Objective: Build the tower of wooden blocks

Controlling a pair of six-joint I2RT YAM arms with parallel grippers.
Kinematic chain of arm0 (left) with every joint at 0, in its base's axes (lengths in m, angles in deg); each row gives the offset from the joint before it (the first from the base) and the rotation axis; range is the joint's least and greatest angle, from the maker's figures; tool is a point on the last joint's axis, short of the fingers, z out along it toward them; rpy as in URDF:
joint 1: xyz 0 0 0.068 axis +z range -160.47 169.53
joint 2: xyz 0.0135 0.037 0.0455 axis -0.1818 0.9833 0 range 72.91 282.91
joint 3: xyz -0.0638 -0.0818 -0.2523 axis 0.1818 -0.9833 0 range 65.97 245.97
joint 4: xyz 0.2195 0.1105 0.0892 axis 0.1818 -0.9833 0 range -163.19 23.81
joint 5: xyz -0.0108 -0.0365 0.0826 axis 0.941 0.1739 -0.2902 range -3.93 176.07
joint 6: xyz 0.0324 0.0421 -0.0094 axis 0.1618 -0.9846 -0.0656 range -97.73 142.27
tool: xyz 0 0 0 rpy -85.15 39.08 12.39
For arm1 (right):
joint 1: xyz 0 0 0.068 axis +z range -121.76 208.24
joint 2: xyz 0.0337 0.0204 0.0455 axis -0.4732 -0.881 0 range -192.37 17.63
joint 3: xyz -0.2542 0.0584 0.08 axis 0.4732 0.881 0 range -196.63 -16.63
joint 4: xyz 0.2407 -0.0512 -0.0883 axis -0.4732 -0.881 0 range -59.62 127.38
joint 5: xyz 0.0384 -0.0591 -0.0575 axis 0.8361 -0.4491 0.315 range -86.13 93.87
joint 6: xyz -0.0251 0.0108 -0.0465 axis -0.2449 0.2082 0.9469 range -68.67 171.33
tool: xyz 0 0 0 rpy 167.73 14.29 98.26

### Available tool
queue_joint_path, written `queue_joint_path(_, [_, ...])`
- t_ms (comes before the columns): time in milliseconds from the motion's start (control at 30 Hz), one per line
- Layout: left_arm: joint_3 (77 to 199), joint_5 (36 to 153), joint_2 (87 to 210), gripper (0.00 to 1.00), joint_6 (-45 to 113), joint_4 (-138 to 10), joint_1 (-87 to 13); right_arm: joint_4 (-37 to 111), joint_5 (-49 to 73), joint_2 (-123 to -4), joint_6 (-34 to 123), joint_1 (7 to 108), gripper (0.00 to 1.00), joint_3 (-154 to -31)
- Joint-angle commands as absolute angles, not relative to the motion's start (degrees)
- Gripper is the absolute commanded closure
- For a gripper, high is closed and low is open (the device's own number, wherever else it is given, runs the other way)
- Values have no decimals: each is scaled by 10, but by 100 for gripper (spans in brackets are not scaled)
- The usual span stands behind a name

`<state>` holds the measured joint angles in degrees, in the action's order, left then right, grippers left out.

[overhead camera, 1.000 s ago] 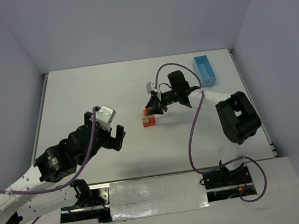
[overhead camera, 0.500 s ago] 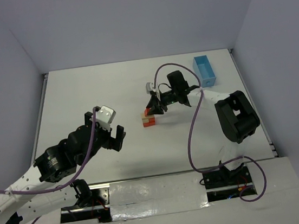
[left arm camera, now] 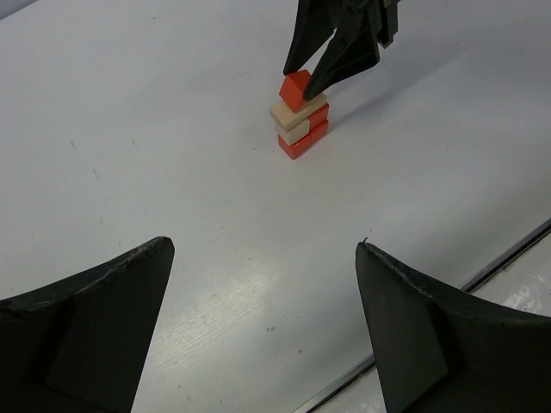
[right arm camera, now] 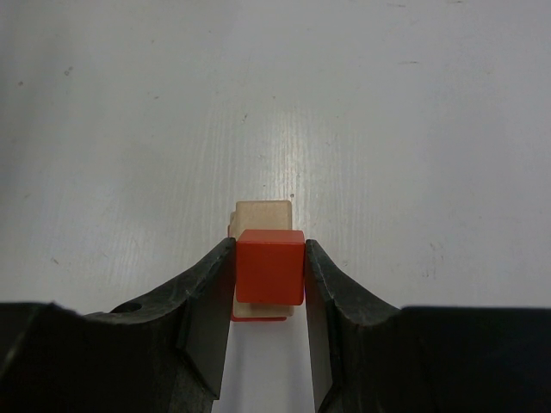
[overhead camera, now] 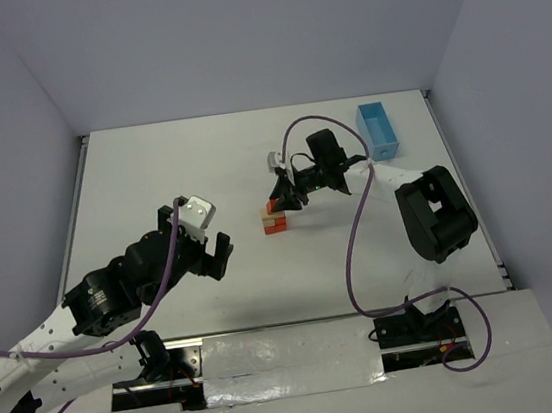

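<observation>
- Hardly anything has been shifted since the earlier frames: the right arm [overhead camera: 429, 218] is seen drawn a touch further from the camera, with its jaws kept at the top of the wood block tower [left arm camera: 300, 129], and the left arm [overhead camera: 115, 287] is held where it was.
- A red block [right arm camera: 270, 265] is gripped between the right jaws, one finger pressed against each side face.
- Directly beneath those jaws a pale tan block [right arm camera: 263, 211] is seen. Under it, more red and tan pieces are stacked on the surface [overhead camera: 152, 181].
- The left jaws are spread wide with nothing between them. The tower stands well ahead of them and is not touched.
- The placing of the red block on the tower appears to be the step in hand.
- The next move likely calls for the block to be squared over the tan piece, the jaws to be opened gently, and the arm to be lifted straight up so that nothing is nudged.
- Whether the red block is already seated or is held just clear of the tan piece cannot be told for sure, since the joint is hidden by the fingers.
- The lower courses are cut off in the right wrist view and are too small to count from above.
- A light-blue tray [overhead camera: 379, 129] lies well behind the right jaws, and its contents cannot be made out.
</observation>
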<state>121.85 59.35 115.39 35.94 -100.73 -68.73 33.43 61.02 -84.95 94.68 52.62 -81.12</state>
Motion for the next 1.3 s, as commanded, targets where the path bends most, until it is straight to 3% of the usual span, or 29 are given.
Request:
queue_joint_path(0, [1217, 598, 1146, 1, 354, -979, -685, 319, 604, -858, 962, 536, 83, -842])
queue_joint_path(567, [1215, 601, 1138, 0, 352, -978, -685, 297, 605, -865, 976, 540, 79, -854])
queue_joint_path(1267, [1214, 608, 1138, 0, 350, -977, -685, 336, 609, -847, 957, 540, 81, -833])
